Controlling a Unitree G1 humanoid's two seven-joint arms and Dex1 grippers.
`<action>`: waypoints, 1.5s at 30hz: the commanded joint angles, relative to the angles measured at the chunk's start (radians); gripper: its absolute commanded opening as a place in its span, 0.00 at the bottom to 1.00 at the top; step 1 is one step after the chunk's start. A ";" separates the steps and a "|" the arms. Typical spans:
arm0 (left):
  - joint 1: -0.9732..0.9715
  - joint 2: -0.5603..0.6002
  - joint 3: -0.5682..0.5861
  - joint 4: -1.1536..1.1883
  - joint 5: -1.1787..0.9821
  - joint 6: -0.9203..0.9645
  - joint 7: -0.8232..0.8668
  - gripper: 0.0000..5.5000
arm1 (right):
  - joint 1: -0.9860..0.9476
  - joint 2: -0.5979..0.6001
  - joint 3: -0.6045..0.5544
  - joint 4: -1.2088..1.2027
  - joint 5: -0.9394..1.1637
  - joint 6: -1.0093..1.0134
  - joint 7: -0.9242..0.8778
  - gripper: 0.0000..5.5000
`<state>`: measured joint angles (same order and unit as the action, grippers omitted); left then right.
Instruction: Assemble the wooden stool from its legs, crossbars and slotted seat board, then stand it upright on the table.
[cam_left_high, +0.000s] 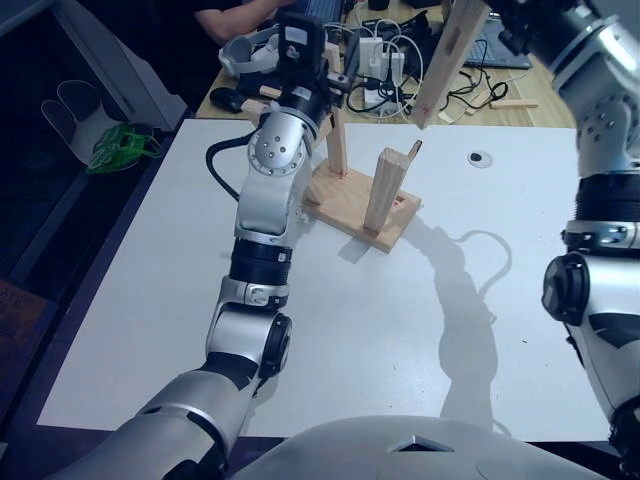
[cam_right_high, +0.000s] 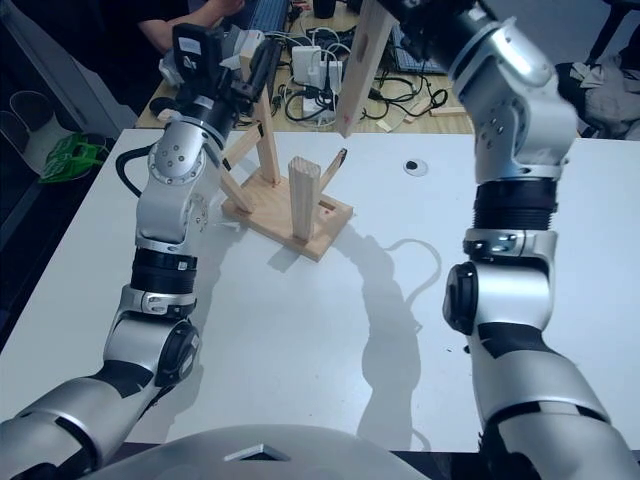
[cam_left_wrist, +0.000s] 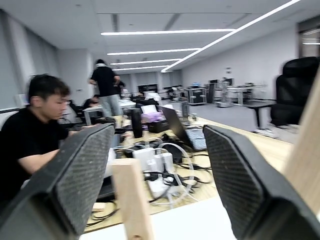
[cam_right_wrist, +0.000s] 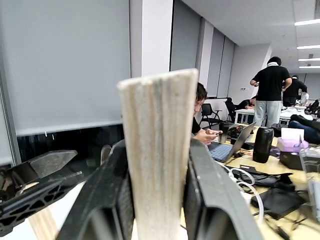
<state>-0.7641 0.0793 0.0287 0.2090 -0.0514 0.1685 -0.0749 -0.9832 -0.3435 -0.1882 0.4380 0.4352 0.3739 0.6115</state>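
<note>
1. Head view: the seat board (cam_left_high: 365, 205) lies on the tabletop (cam_left_high: 400, 330) with legs (cam_left_high: 385, 190) standing in it.
2. Left wrist: the left fingers (cam_left_wrist: 75, 185) are spread loose around an upright leg (cam_left_wrist: 132, 200).
3. Right wrist: the right fingers (cam_right_wrist: 110, 200) clamp the raised leg (cam_right_wrist: 157, 150). It looks like leg-fitting, so next it needs lowering into a free slot.

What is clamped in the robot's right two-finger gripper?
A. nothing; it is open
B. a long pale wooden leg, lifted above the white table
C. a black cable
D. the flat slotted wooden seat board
B: the right gripper is shut on both sides of the long pale wooden leg, held above the white table, while the seat board lies flat there.
</note>
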 joint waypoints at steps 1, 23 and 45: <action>0.016 -0.012 0.031 -0.024 -0.009 -0.046 0.033 0.60 | 0.062 0.034 0.004 0.117 -0.080 -0.164 -0.059 0.18; 0.101 -0.107 -0.020 -0.126 -0.040 0.017 0.041 0.60 | -0.097 0.071 -0.089 0.514 -0.029 -0.181 0.076 0.18; 0.106 -0.095 0.010 -0.100 -0.037 -0.002 0.055 0.60 | 0.245 -0.035 -0.055 -0.318 0.098 0.349 0.006 0.18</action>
<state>-0.6575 -0.0154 0.0368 0.1006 -0.0913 0.1706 -0.0260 -0.7727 -0.3916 -0.2134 0.1152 0.5507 0.7429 0.6824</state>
